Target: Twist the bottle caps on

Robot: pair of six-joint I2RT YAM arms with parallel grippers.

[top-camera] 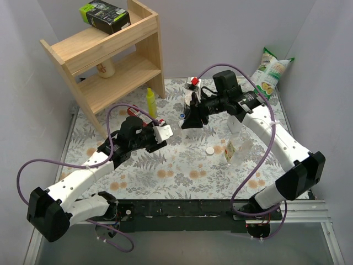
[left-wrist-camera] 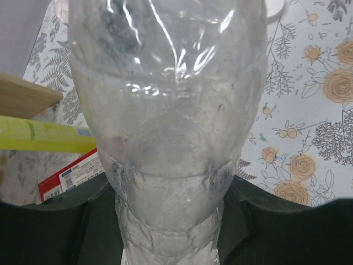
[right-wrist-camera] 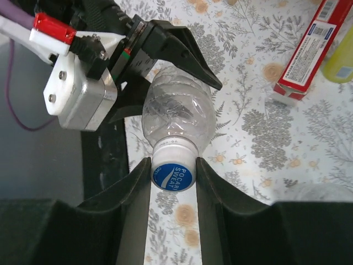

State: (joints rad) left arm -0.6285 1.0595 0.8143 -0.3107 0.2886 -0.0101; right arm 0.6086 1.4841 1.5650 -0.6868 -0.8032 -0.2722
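A clear bottle (right-wrist-camera: 176, 113) is held off the table between both arms. My left gripper (left-wrist-camera: 171, 232) is shut on its body, which fills the left wrist view (left-wrist-camera: 165, 110). The left gripper also shows in the right wrist view (right-wrist-camera: 165, 55). My right gripper (right-wrist-camera: 174, 168) is shut on the blue-topped cap (right-wrist-camera: 174, 172), which sits on the bottle's neck. In the top view the two grippers meet at the table's middle, left (top-camera: 168, 130) and right (top-camera: 190, 118). A white cap (top-camera: 210, 150) lies loose on the table.
A labelled bottle (top-camera: 234, 150) and another clear bottle (top-camera: 235, 125) stand at the right. A yellow squeeze bottle (top-camera: 150, 102) and a red box (top-camera: 135, 112) lie by the wooden shelf (top-camera: 110, 61). A snack bag (top-camera: 270, 72) leans at the back right.
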